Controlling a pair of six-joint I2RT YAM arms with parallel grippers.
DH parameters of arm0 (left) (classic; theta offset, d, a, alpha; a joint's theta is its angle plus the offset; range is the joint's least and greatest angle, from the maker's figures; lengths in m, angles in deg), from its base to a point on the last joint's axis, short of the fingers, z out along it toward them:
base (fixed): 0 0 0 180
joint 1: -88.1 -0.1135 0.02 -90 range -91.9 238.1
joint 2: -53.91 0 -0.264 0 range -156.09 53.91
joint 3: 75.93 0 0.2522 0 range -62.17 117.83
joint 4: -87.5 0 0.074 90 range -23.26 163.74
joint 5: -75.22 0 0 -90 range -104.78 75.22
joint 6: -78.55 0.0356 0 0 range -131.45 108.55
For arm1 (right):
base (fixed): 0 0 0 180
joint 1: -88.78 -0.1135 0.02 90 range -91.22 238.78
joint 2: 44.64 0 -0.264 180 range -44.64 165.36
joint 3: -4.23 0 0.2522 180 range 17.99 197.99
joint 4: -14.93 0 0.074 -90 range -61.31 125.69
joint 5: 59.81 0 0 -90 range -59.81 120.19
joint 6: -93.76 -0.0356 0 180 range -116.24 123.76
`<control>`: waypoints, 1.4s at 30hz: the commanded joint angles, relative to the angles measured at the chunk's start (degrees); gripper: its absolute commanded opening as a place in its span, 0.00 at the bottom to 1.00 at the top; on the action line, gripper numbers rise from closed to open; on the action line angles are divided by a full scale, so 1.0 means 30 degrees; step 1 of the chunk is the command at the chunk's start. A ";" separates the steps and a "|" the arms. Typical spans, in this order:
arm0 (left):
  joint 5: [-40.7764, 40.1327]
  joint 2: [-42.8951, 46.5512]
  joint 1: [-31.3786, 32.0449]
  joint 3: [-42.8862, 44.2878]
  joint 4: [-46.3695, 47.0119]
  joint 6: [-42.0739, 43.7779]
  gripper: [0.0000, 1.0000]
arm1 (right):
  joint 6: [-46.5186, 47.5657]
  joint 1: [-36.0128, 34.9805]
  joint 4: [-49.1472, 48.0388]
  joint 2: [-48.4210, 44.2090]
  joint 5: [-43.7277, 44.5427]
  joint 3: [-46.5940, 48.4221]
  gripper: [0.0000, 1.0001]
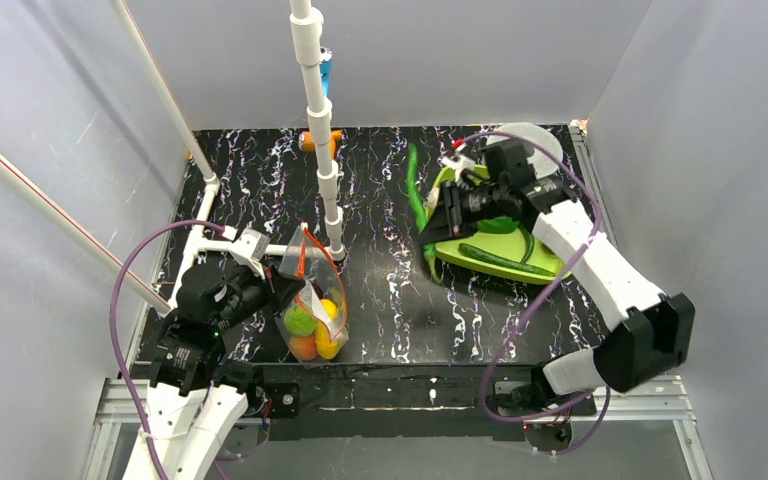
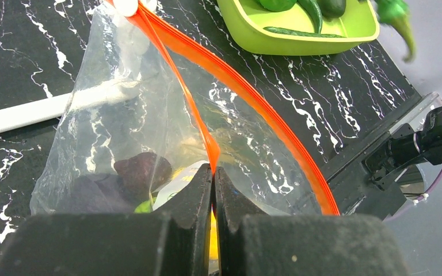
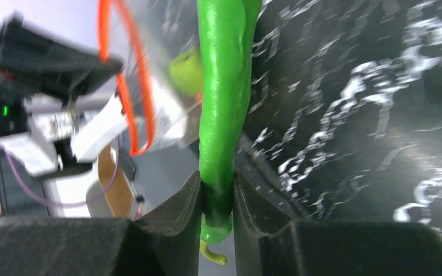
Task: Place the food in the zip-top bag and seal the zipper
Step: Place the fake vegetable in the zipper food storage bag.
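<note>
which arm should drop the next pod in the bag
Right. The right hand is shut on a pod, so it can carry it over. The left hand is busy pinching the zipper, holding the bag mouth open.

Grn pod [image 3: 221, 86], red-orange zipper [image 2: 250, 94]

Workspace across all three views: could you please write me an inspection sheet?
Surface: black marbled table.
Job's things: bag held open with fruit inside; zipper unsealed; one pod held above the table; more pods on tray.
Clutter: lime tray; white pipe frame.
Hands: left hand shut on zipper; right hand shut on pod.
Cables: purple cables loop beside both arms.
Surroundings: grey walls; orange and blue things behind the white pipe.
</note>
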State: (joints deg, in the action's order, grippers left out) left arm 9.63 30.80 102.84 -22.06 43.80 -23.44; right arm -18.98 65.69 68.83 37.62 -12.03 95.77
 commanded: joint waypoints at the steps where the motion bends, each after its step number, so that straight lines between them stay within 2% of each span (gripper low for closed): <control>1: 0.0639 -0.0212 -0.0004 0.0041 0.0257 0.0156 0.00 | -0.1149 -0.3733 0.0168 -0.2211 -0.0657 -0.0367 0.04; 3: 0.0510 -0.0152 0.0006 -0.0007 0.0287 0.0133 0.00 | -0.1661 -0.5358 0.0934 -0.2227 -0.0569 0.0253 0.04; 8: 0.0476 0.0058 -0.0009 0.0019 0.0203 0.0134 0.00 | -0.3697 -0.9036 -0.0106 -0.2139 -0.1133 0.0246 0.08; 11: 0.0274 0.0364 -0.0045 -0.0077 0.0319 0.0078 0.00 | -0.4715 -1.0200 -0.0190 -0.1735 -0.1749 -0.0030 0.08; 15: 0.0522 0.0363 -0.0020 0.0011 0.0282 0.0096 0.00 | -0.6468 -1.1424 -0.2022 -0.1686 -0.2808 -0.1184 0.09; 19: 0.0476 0.0454 -0.0018 -0.0014 0.0319 0.0098 0.00 | -0.8332 -1.2057 -0.3406 -0.1194 -0.3138 -0.1737 0.09; 25: 0.0450 0.0851 -0.0046 -0.0073 0.0332 0.0070 0.00 | -0.9180 -1.2441 -0.3990 0.0375 -0.3234 -0.1641 0.10; 30: 0.0647 0.0930 -0.0041 -0.0054 0.0324 0.0070 0.00 | -0.9688 -1.2406 -0.4015 0.2042 -0.2851 0.0176 0.12; 31: 0.0728 0.0973 -0.0031 -0.0063 0.0339 0.0083 0.00 | -0.9531 -1.2177 -0.3275 0.3082 -0.2389 0.1695 0.17; 36: 0.0771 0.1240 -0.0044 -0.0065 0.0367 0.0092 0.00 | -0.9660 -1.1574 -0.3233 0.4860 -0.2842 0.3639 0.24; 42: 0.0801 0.1427 -0.0002 -0.0094 0.0383 0.0095 0.00 | -0.8933 -1.1167 -0.2015 0.6822 -0.2197 0.6458 0.42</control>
State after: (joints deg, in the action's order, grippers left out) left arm 10.37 34.51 102.84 -22.06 43.91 -23.44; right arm -47.37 31.48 60.79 55.49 -19.26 109.24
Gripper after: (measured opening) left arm 0.014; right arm 0.370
